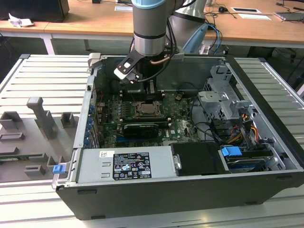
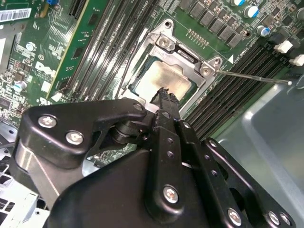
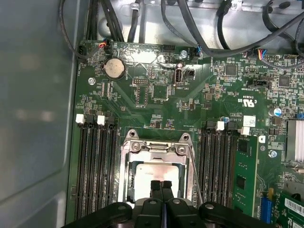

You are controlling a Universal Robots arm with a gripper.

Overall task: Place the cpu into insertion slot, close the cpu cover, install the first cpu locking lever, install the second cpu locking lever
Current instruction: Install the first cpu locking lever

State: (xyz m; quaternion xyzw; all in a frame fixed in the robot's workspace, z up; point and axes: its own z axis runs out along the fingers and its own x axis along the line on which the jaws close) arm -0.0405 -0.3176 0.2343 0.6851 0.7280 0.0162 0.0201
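The cpu [image 3: 156,173] [image 2: 164,77], with its pale metal top, lies in the insertion slot [image 1: 147,110] on the green motherboard. The cpu cover [image 3: 156,146] [image 2: 186,56], a silver frame, lies down around it, and the chip shows through the cut-out. My gripper [image 3: 160,183] [image 2: 165,91] [image 1: 150,90] is shut, its two black fingertips pressed together with nothing between them, right over the chip. Whether the tips touch the chip I cannot tell. One thin wire locking lever [image 2: 251,76] [image 3: 194,171] sticks out along one side of the socket.
Black memory slots [image 3: 95,166] [image 3: 216,161] flank the socket on both sides. A graphics card [image 1: 142,128] lies just in front of it, with the case wall [image 3: 33,118] close by. Cables [image 3: 190,28] hang behind, a drive cage [image 1: 223,102] is at the exterior view's right, and a power supply [image 1: 123,164] sits in front.
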